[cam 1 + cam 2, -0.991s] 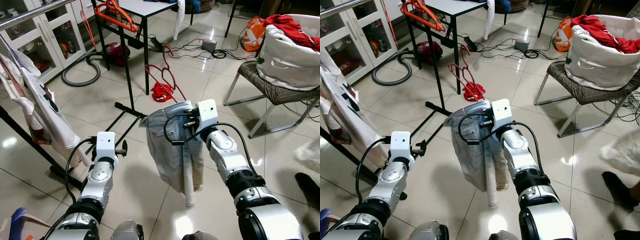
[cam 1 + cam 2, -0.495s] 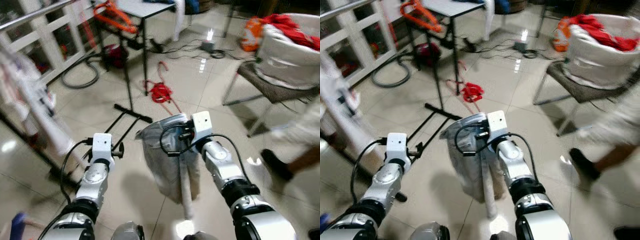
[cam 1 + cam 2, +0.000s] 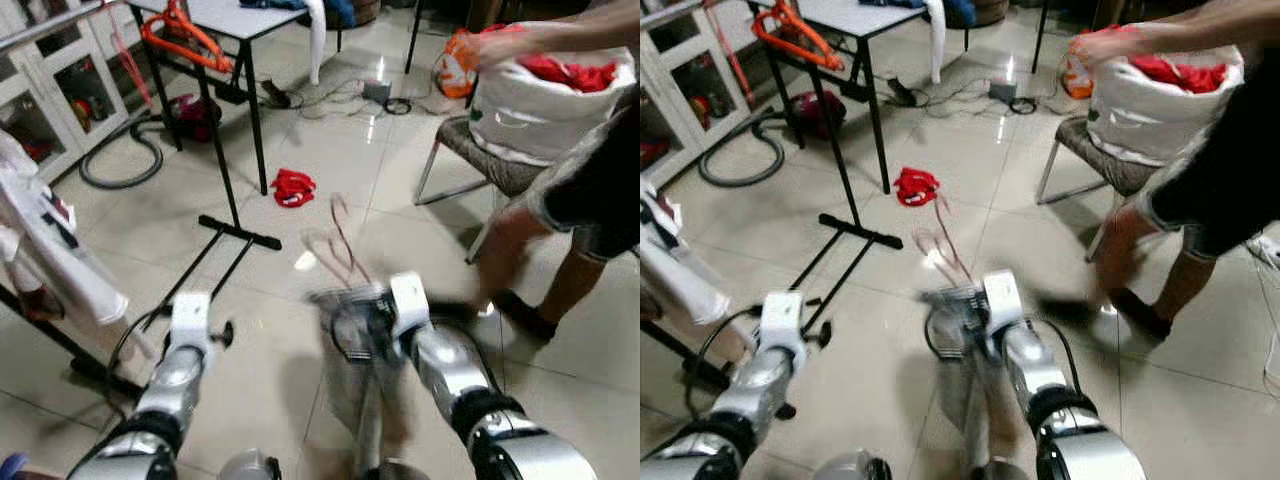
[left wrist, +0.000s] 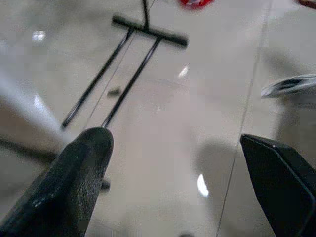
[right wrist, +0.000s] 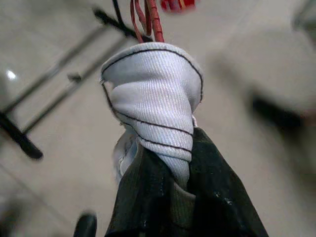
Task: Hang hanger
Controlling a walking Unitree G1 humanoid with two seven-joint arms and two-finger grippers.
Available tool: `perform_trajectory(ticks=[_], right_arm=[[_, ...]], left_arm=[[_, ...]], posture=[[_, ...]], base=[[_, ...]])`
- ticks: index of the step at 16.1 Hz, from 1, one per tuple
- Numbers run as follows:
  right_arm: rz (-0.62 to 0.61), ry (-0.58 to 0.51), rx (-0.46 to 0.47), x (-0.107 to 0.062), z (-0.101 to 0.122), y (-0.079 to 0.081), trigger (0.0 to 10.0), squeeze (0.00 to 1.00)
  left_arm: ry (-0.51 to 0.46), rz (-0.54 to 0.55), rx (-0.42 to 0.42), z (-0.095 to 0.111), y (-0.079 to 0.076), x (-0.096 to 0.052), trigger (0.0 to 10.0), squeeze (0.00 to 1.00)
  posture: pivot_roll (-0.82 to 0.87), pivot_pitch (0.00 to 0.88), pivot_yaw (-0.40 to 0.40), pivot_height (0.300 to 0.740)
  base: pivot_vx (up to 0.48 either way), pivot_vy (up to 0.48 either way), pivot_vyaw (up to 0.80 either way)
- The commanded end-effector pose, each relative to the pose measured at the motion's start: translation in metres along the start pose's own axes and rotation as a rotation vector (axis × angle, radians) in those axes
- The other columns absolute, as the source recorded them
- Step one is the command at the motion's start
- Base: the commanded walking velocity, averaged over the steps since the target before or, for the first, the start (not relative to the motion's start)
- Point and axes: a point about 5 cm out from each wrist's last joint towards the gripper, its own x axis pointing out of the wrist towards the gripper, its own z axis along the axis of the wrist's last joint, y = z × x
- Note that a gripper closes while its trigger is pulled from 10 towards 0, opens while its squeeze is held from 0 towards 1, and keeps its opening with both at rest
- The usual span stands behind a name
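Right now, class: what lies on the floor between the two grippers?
In the left eye view, bare tile separates the left gripper from the right gripper holding the garment.

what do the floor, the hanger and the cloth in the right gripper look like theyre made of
Floor: glossy glazed tile, with grout lines and lamp glare. Hanger: thin red rods, probably coated wire or plastic. Cloth: white denim twill with dark stitch lines, over a darker woven fabric.

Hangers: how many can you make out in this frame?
2 clearly: an orange hanger at the table's left edge, and a red hanger in the garment held by the right end effector. Others may be hidden.
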Motion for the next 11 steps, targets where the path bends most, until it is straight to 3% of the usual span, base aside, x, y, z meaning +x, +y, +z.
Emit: perform_trajectory(ticks=[1, 2, 4, 7, 9, 11], right_arm=[[-0.029, 0.05, 0.047, -0.002, -0.009, -0.005, 10.0, 0.0], [-0.043, 0.12, 0.04, -0.006, -0.026, -0.007, 10.0, 0.0], [-0.013, 0.201, 0.003, -0.009, -0.042, 0.001, 10.0, 0.0], [-0.032, 0.236, 0.077, -0.009, -0.05, 0.007, 10.0, 0.0], [-0.006, 0.243, 0.032, -0.009, -0.052, 0.011, 10.0, 0.0], [-0.01, 0.245, 0.004, -0.011, -0.052, 0.004, 10.0, 0.0]], left_arm=[[0.084, 0.005, -0.019, -0.014, 0.0, -0.002, 10.0, 0.0], [0.181, -0.014, -0.035, -0.03, -0.004, -0.005, 10.0, 0.0], [0.31, -0.094, 0.085, -0.056, -0.014, -0.013, 10.0, 0.0], [0.37, -0.155, 0.158, -0.075, -0.022, -0.021, 10.0, 0.0], [0.406, -0.148, 0.17, -0.086, -0.02, -0.026, 10.0, 0.0], [0.412, -0.15, 0.158, -0.09, -0.023, -0.028, 10.0, 0.0]], posture=[[0.07, 0.018, -0.033, 0.74], [0.09, 0.025, -0.042, 0.74], [0.1, 0.005, -0.029, 0.74], [0.09, 0.0, -0.023, 0.74], [0.08, 0.002, -0.03, 0.74], [0.05, 0.008, -0.025, 0.74]], base=[[0.0, 0.0, 0.0], [0.0, 0.0, 0.0], [0.0, 0.0, 0.0], [0.0, 0.0, 0.0], [0.0, 0.0, 0.0], [0.0, 0.0, 0.0]])
